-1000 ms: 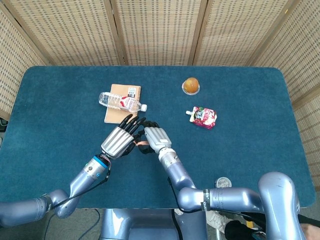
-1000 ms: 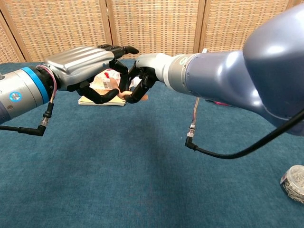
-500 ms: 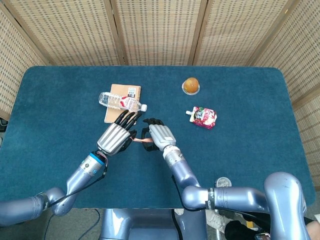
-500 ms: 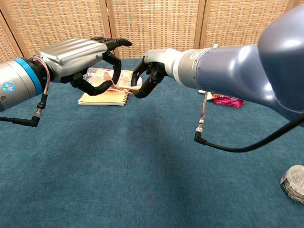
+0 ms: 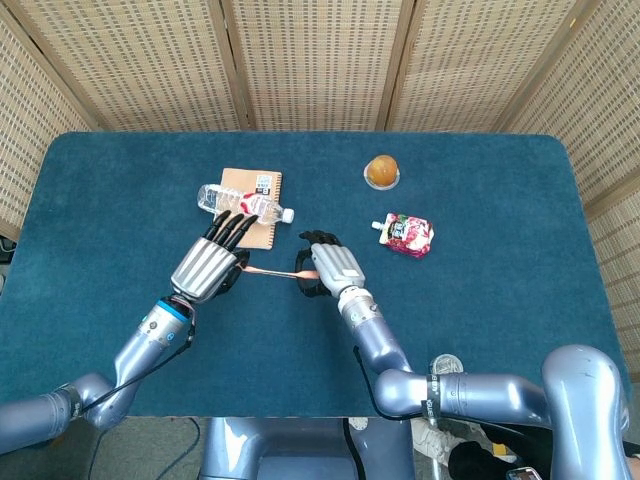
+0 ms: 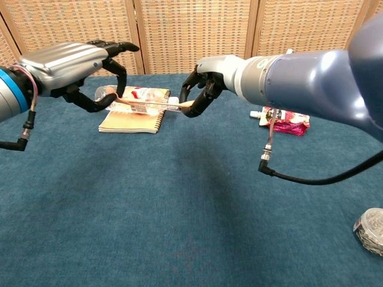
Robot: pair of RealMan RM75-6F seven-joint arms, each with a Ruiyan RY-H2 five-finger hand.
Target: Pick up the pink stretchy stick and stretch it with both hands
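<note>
while both hands hang above the blue felt-like table (image 5: 120,200), the pink stretchy stick (image 5: 272,271) runs between them as a thin, taut rubbery strand, held off the cloth. taking the notebook (image 5: 232,231) as the landmark: nearest the robot, a small clear round lid-like thing (image 6: 372,229) sits at the table's near edge, far right of the notebook. the left hand (image 5: 207,265), silver-backed with black fingers, hovers just in front of the notebook and grips the stick's left end; the right hand (image 5: 330,266), of the same make, is to the notebook's right and pinches the other end.

the notebook is a flat tan pad with a spiral wire edge, and a clear plastic water bottle (image 5: 243,203) lies on its side across it. right of it lies a glossy pink-red pouch (image 5: 408,234) with a white spout; farther back sits a round orange-brown thing in a clear cup (image 5: 381,171), with woven cane screens (image 5: 310,60) behind the table.

the chest view shows the curled black fingers (image 6: 197,95) around the strand from the side. the head view alone shows the cup.
</note>
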